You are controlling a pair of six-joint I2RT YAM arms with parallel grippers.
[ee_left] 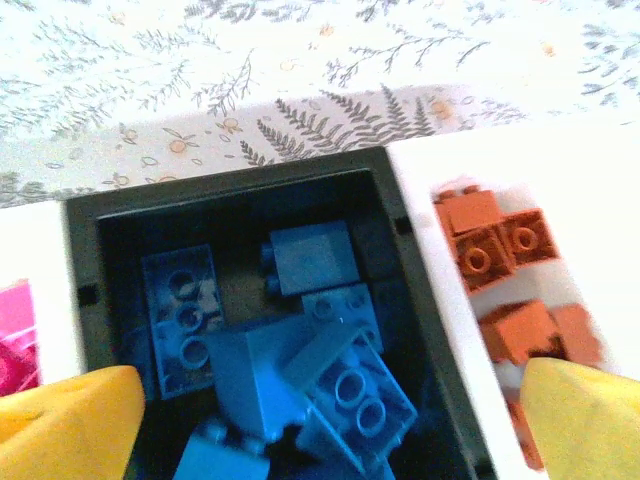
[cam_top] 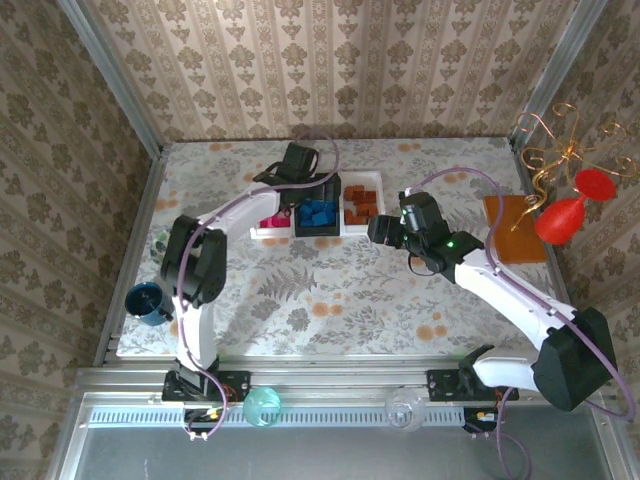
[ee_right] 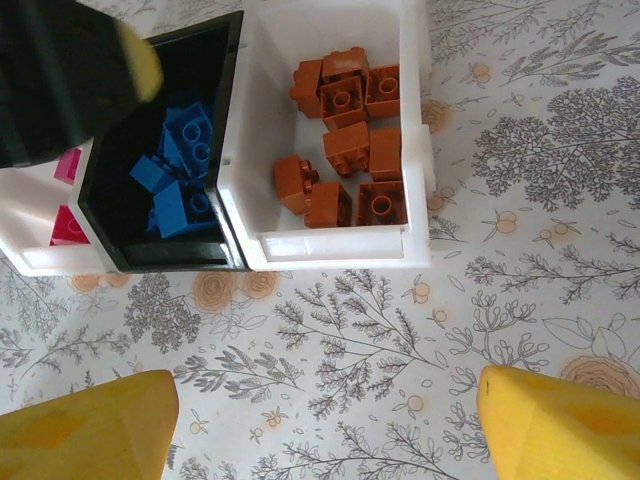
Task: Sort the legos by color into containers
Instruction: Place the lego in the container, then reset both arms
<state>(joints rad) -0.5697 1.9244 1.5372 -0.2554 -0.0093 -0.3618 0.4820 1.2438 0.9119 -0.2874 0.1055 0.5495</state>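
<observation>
Sorting is looking finished: pink legos (cam_top: 272, 220), blue legos (ee_left: 300, 360) and orange-brown legos (ee_right: 345, 150) are lying in separate containers (ee_right: 330, 245) toward twelve o'clock on the table (cam_top: 330, 290). The left gripper (ee_left: 325, 420) and right gripper (ee_right: 325, 430) are hovering, jaws spread and empty.

blue legos (ee_left: 300, 370): hard moulded plastic, smooth, slight sheen on studs and slopes.
orange-brown legos (ee_right: 350, 150): same plastic, duller, satin.
pink legos (ee_left: 15, 330): plastic, bright; too blurred to judge the finish.
black tray (ee_left: 85, 250): plastic, smooth walls, semi-gloss.
white tray (ee_right: 330, 245): plastic, smooth, matt to satin.
table cover (ee_right: 400, 330): printed floral sheet, matt; cloth or vinyl, cannot tell.
left finger pads (ee_left: 70, 425), right finger pads (ee_right: 560, 425): yellow, matt, plastic look.
arm shells (cam_top: 510, 300): white plastic, glossy.
frame rail (cam_top: 330, 385): bare metal, dull grey.
walls (cam_top: 330, 70): patterned paper, matt.
board (cam_top: 515, 230): orange-brown, flat, smooth; material unclear.
</observation>
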